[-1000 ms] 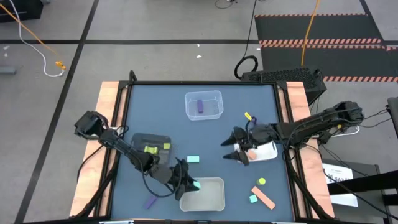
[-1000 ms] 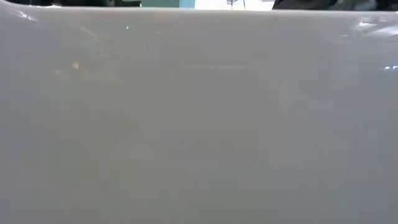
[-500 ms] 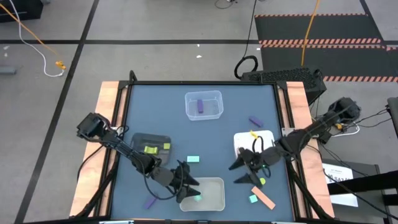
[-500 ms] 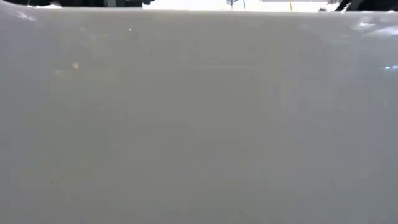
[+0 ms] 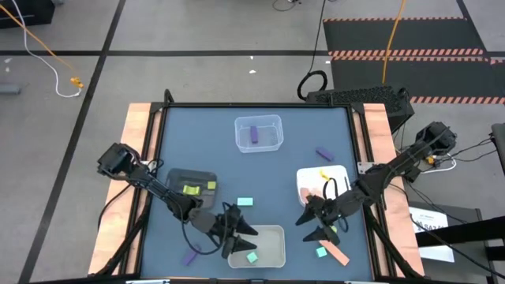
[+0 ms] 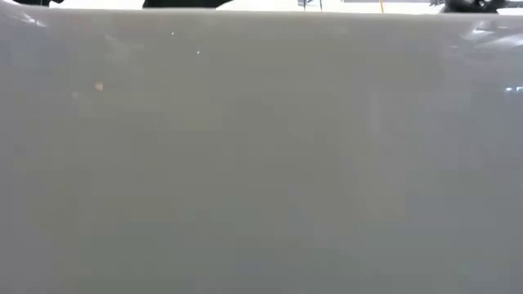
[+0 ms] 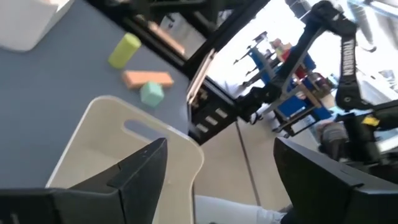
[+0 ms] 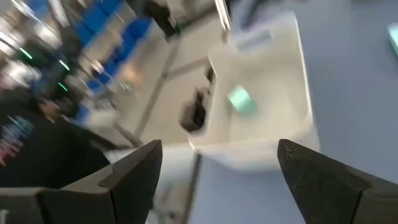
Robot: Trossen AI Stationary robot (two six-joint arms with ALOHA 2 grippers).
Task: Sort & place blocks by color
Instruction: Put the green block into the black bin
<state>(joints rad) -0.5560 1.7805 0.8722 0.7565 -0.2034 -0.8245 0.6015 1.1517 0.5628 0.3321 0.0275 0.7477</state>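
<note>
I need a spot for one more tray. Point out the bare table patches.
Free: the far-left corner, between the clear tray and black tray, and the middle strip between clear tray and teal block. Crowded: the near-right corner, around the white tray.

1. The left gripper (image 5: 246,231) now stands open over the white tray (image 5: 276,234); the teal block (image 5: 252,257) it carried lies inside that tray.
2. The right gripper (image 5: 313,225) has moved from the white bin (image 5: 339,171) to beside the yellow-green disc (image 5: 334,230).
</note>
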